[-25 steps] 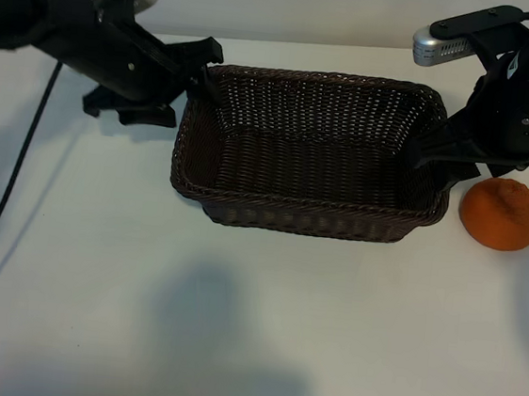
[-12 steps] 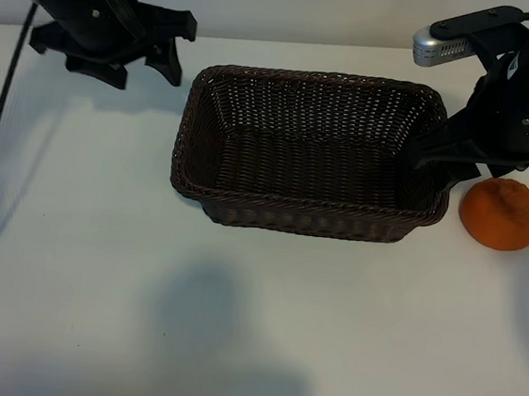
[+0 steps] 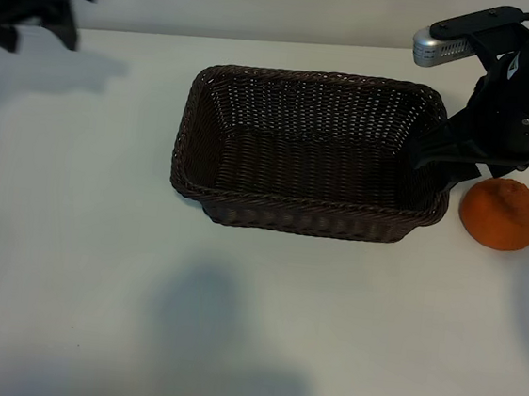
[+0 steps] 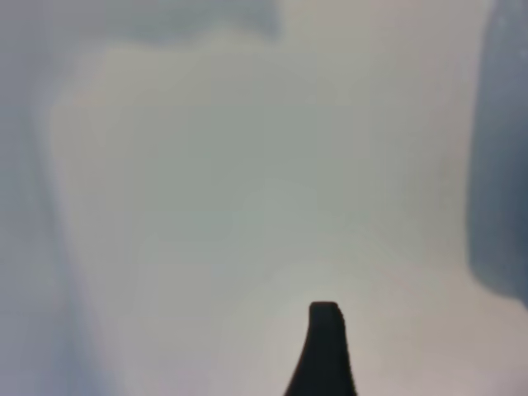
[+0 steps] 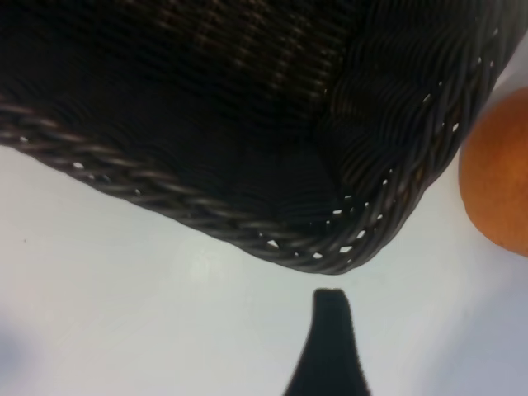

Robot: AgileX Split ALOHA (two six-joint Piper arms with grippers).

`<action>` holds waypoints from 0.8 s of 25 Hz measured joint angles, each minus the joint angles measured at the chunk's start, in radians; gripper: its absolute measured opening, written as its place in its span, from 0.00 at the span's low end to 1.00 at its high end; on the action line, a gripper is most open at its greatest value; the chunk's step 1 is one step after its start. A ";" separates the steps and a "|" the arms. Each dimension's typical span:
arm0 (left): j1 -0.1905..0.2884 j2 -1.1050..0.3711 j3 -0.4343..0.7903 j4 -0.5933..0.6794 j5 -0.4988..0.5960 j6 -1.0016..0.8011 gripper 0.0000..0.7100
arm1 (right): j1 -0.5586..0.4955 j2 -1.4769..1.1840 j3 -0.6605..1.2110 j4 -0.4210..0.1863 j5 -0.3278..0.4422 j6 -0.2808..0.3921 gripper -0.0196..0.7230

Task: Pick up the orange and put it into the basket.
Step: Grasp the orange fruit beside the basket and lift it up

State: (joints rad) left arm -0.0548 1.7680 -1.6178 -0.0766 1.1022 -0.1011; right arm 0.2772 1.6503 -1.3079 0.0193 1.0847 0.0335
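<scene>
Since the orange (image 3: 500,213) is not yet picked up, most of the risk sits at the right end of the scene. Nearest the camera, bare table (image 3: 232,327) is seen, with nothing on it to get in the way. Further back, the orange is found on the table just beside the right end of the basket (image 3: 311,206), outside it and apart from the wall by a thin gap. The basket is seen empty.

At that same end the right gripper (image 3: 444,160) is held pointing down over the basket's near right corner, jaws spread and nothing gripped. Both fingers look to be above the rim, clear of the wicker. If the jaws were shut from here, only air would be caught instead of the fruit. If the arm were swung across to the orange too low, the basket could be dragged or tipped. The round fruit could also be nudged and rolled toward the table edge, or squeezed off-centre and lost during the lift.

Farthest back, at the far left corner, the left gripper (image 3: 37,18) is moving away, well apart from everything, jaws spread and empty; no trouble is expected from it.

Counted: one orange, one basket, two grippers, one table.
</scene>
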 joint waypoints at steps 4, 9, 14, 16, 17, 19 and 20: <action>0.078 -0.058 -0.003 0.001 0.047 0.047 0.84 | 0.000 0.000 0.000 0.000 0.000 0.000 0.76; 0.141 -0.117 -0.003 0.005 0.065 0.081 0.84 | 0.000 0.000 0.000 0.000 0.001 0.001 0.76; 0.150 -0.173 -0.004 0.010 0.070 0.127 0.84 | 0.000 0.000 0.000 0.000 0.001 0.001 0.76; 0.150 -0.196 -0.004 0.019 0.070 0.132 0.84 | 0.000 0.000 0.000 0.000 0.005 0.000 0.76; 0.150 -0.209 -0.004 0.023 0.070 0.133 0.84 | 0.000 0.000 0.000 0.000 0.007 0.000 0.76; 0.151 -0.238 -0.004 0.025 0.070 0.134 0.84 | 0.000 0.000 0.000 0.000 0.008 0.000 0.76; 0.151 -0.254 0.002 0.027 0.070 0.137 0.84 | 0.000 0.000 0.000 0.000 0.008 0.000 0.76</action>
State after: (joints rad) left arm 0.0962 1.5140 -1.6162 -0.0501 1.1723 0.0354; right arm 0.2772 1.6503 -1.3079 0.0193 1.0931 0.0334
